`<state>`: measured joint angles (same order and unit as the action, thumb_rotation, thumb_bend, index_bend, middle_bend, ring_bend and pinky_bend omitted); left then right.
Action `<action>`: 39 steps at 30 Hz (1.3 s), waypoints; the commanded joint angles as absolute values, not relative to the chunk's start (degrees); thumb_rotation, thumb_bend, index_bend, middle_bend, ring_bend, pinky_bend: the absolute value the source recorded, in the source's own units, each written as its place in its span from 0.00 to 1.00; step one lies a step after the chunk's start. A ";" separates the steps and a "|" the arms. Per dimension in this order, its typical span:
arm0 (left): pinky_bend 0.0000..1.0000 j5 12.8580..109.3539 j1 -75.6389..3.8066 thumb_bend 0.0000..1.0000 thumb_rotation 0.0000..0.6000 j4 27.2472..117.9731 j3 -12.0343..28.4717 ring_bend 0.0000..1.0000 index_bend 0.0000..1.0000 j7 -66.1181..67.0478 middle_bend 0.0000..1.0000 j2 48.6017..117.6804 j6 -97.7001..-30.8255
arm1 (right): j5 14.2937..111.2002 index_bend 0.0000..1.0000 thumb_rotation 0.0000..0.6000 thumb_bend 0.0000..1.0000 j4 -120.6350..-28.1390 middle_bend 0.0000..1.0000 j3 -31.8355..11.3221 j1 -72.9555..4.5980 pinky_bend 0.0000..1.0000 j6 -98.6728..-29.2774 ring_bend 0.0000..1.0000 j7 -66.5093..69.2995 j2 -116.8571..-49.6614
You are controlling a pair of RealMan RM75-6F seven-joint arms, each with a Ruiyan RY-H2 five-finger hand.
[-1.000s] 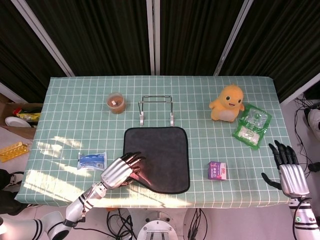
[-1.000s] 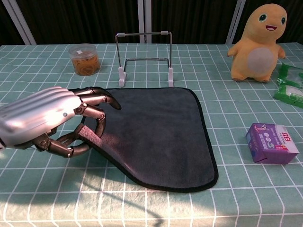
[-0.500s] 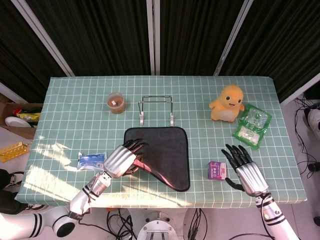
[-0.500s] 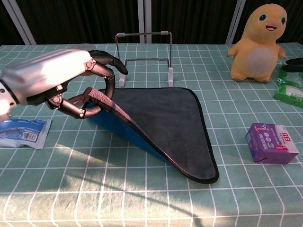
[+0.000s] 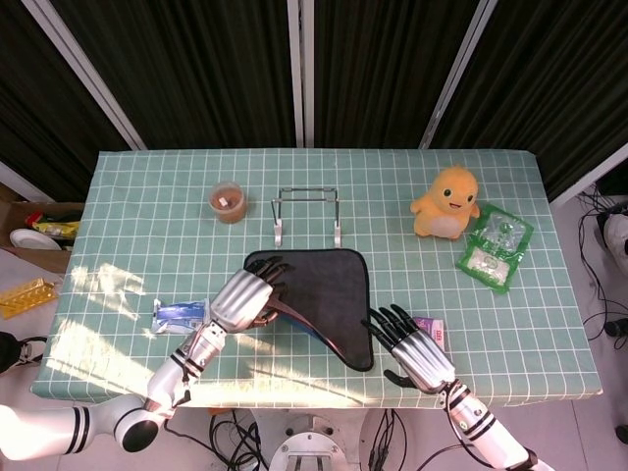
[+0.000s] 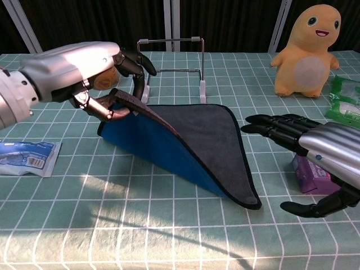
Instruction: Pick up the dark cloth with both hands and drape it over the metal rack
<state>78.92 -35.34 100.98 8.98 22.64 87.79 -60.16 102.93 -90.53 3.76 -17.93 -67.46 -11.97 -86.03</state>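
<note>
Checked desk (image 5: 137, 196): left robot hand (image 5: 240, 299) pinches the limp dark cloth (image 6: 197, 135); right robot hand (image 6: 320, 154), spread empty, should take its 5 o'clock corner.

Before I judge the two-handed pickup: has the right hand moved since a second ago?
Yes. The right hand has moved left in the head view, from the table's right edge past the purple box, toward the dark cloth.

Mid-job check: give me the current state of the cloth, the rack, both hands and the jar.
dark cloth: left edge lifted, blue underside showing, right side on the table
left hand: grips the cloth's raised edge
right hand: fingers spread, holding nothing, beside the cloth
metal rack: upright, bare
jar: upright
</note>
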 commanded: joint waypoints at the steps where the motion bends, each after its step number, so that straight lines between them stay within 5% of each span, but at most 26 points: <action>1: 0.24 77.51 -36.10 0.46 1.00 101.20 9.63 0.11 0.79 23.62 0.19 87.74 -59.66 | 102.77 0.00 1.00 0.16 -89.24 0.00 3.94 -18.77 0.00 -66.52 0.00 -12.24 -87.82; 17: 0.24 74.71 -37.44 0.46 1.00 101.84 9.55 0.11 0.79 23.74 0.19 87.34 -60.42 | 102.50 0.03 1.00 0.17 -76.34 0.00 4.09 -19.12 0.00 -70.54 0.00 -7.15 -99.24; 39: 0.24 73.72 -38.43 0.46 1.00 101.79 8.81 0.11 0.79 22.17 0.19 86.81 -60.95 | 99.64 0.72 1.00 0.37 -70.98 0.01 2.69 -19.28 0.00 -74.74 0.00 -2.96 -104.86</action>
<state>73.74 -38.42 101.79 8.79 22.22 86.82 -60.90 99.75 -70.97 2.81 -19.34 -74.58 -2.83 -104.73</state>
